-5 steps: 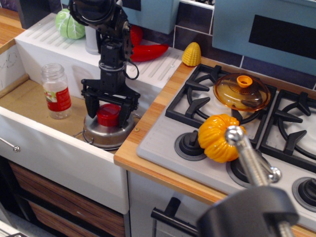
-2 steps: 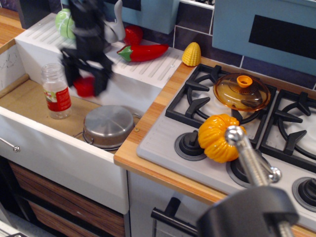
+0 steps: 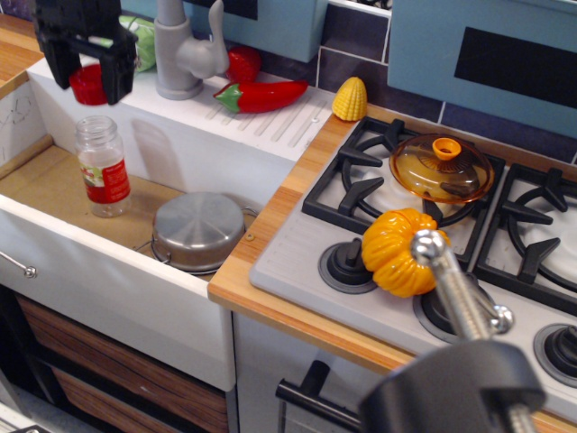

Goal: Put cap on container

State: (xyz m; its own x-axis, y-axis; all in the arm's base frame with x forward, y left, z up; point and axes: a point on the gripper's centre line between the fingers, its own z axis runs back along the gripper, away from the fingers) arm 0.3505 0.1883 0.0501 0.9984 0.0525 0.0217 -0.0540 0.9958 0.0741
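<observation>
A: What is at the far left?

B: The black robot gripper point(image 3: 88, 79) hangs high in the upper left corner. Its two dark fingers point(image 3: 116, 79) are closed around the small bright red round plastic cap point(image 3: 88, 83), one finger on each side, so the cap is in the air.

A: And the container?

B: The small clear plastic bottle with a red-and-white label point(image 3: 102, 168) stands upright on the brown floor of the white sink point(image 3: 54, 194), below the gripper and a little to the right of it. Its neck is open and the cap is well above it, not touching.

A: What comes next to the right?

B: In the same sink, near the bottle, the round steel pot point(image 3: 198, 231) lies upside down. Behind it, on the white ribbed back ledge, stands a grey tap point(image 3: 185, 47), with a green round toy vegetable point(image 3: 140, 43) partly hidden beside the gripper. Then there is a long red toy pepper with a green stem point(image 3: 261, 95) and a small yellow toy corn point(image 3: 350, 99).

A: And on the right side?

B: On the grey stove point(image 3: 297, 262) with black grates, an amber glass lid with an orange knob point(image 3: 442, 168) rests on a burner. An orange toy pumpkin point(image 3: 404, 251) sits at the front. A metal rod on a dark base point(image 3: 455, 361) is very close to the camera.
</observation>
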